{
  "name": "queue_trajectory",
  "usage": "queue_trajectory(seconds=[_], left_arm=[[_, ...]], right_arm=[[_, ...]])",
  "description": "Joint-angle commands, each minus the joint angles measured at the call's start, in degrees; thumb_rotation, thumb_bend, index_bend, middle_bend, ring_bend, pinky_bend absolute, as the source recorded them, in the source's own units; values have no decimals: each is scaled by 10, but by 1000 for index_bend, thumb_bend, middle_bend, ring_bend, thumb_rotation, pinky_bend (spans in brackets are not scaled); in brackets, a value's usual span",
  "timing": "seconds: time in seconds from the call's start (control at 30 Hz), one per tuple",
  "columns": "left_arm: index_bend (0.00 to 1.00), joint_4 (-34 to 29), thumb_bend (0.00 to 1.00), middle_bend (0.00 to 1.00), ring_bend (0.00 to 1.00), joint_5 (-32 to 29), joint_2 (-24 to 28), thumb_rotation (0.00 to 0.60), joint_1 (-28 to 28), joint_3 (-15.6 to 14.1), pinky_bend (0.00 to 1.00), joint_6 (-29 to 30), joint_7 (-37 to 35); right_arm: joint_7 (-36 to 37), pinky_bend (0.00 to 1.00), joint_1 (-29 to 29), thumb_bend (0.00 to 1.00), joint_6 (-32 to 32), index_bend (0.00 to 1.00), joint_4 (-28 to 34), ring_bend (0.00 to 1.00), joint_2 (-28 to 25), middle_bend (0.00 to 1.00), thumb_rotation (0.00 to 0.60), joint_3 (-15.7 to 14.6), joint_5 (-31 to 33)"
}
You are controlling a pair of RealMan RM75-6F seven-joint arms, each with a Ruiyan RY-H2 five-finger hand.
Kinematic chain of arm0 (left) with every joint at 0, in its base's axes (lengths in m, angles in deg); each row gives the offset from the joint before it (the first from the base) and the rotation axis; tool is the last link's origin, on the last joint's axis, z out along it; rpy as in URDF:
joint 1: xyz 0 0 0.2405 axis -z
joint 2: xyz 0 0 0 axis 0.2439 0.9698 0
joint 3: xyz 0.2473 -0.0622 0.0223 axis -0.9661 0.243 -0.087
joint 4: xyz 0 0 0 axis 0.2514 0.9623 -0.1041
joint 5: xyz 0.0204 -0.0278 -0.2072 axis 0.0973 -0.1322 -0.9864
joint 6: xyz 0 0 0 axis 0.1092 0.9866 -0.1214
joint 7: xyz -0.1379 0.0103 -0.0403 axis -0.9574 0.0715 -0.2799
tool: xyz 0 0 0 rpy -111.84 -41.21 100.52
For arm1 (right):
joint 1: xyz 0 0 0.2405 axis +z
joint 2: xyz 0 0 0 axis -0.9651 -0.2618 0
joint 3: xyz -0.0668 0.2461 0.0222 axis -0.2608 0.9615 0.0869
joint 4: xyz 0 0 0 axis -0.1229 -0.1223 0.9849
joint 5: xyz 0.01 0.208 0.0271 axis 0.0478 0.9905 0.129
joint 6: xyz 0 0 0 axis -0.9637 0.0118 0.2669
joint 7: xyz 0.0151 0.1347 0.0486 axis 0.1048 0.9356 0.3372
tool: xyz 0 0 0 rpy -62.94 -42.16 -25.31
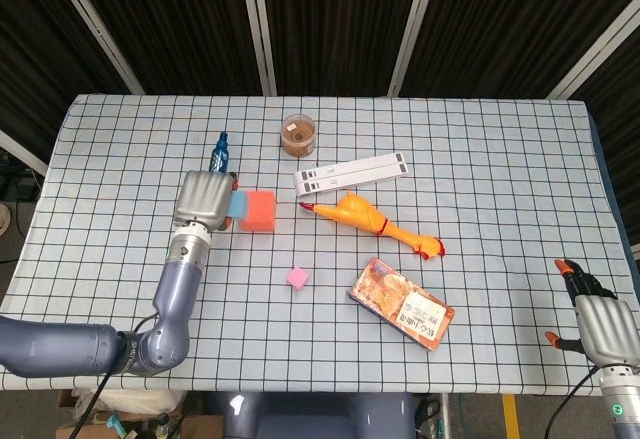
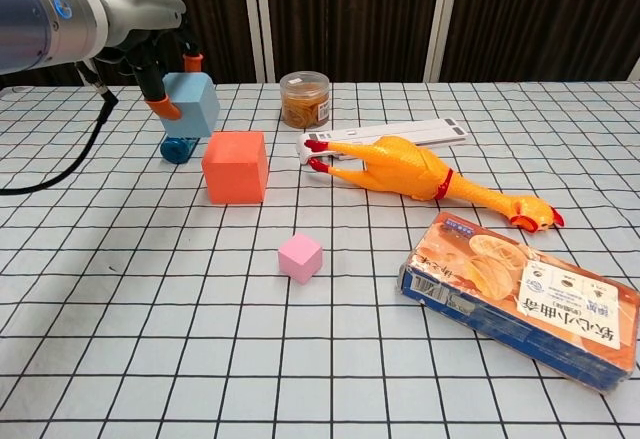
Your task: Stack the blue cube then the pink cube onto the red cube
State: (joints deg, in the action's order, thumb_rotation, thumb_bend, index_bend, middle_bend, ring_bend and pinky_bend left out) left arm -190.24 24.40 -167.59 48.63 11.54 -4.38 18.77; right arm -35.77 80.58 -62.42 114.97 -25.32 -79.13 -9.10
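1. I count three cubes: one blue cube [image 2: 192, 103] held up in my left hand [image 1: 207, 199], one red cube [image 2: 235, 166] just below and beside that hand, and one pink cube [image 2: 300, 257] further off toward my right
2. One blue bottle [image 1: 220, 149] just behind my left hand
3. One round jar [image 2: 304, 99], beyond the red cube
4. One white strip [image 2: 400, 135]
5. One rubber chicken [image 2: 420, 174]
6. One snack packet [image 2: 525, 299], nearer my right hand [image 1: 600, 324]
7. Two hands of mine
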Motion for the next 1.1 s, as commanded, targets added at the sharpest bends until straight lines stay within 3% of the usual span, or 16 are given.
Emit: queue_trajectory(seconds=[0.03, 0.3, 0.73, 1.1], left_arm=[[544, 10, 497, 904, 792, 1, -7, 600, 1, 1, 870, -1, -5], [544, 31, 495, 905, 794, -44, -32, 600, 1, 41, 871, 22, -33], [544, 66, 492, 904, 793, -70, -49, 600, 17, 52, 871, 4, -14], [550, 92, 473, 905, 793, -72, -56, 600, 37, 42, 871, -40, 13]], right_arm=[[-3, 340, 1, 129, -1, 22, 0, 178, 1, 96, 600, 0, 0], [-6, 340, 2, 129, 0, 27, -1, 178, 3, 96, 600, 1, 0], [-9, 340, 3, 128, 3, 27, -1, 178, 4, 96, 600, 0, 2], [-11, 340, 6, 129, 13, 27, -2, 179, 3, 96, 600, 0, 12]])
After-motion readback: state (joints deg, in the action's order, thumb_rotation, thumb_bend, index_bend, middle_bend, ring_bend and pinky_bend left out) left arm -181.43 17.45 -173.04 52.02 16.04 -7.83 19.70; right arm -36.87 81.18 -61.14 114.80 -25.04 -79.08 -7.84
